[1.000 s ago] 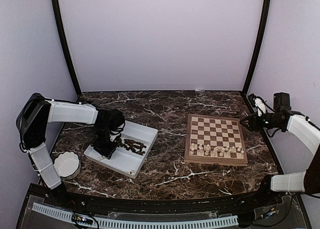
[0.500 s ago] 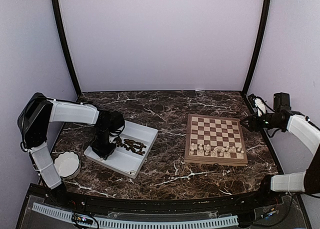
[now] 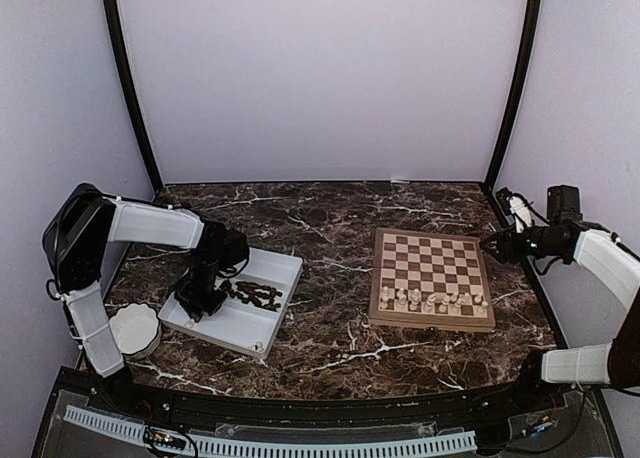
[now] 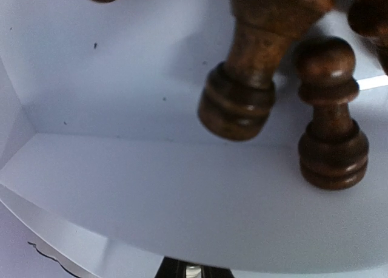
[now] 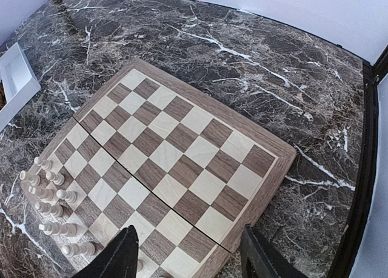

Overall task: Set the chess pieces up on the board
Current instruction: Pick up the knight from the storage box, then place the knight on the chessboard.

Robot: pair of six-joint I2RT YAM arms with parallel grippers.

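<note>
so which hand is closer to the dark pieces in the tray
Left. The left hand is down in the white tray, right at the dark pieces; the right hand hangs by the right edge of the board, far across from them.

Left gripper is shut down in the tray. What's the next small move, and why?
Probably lift the left gripper slightly and check a piece comes up: it is shut on something pale in the white tray, and the board holds only pale pieces.
</note>
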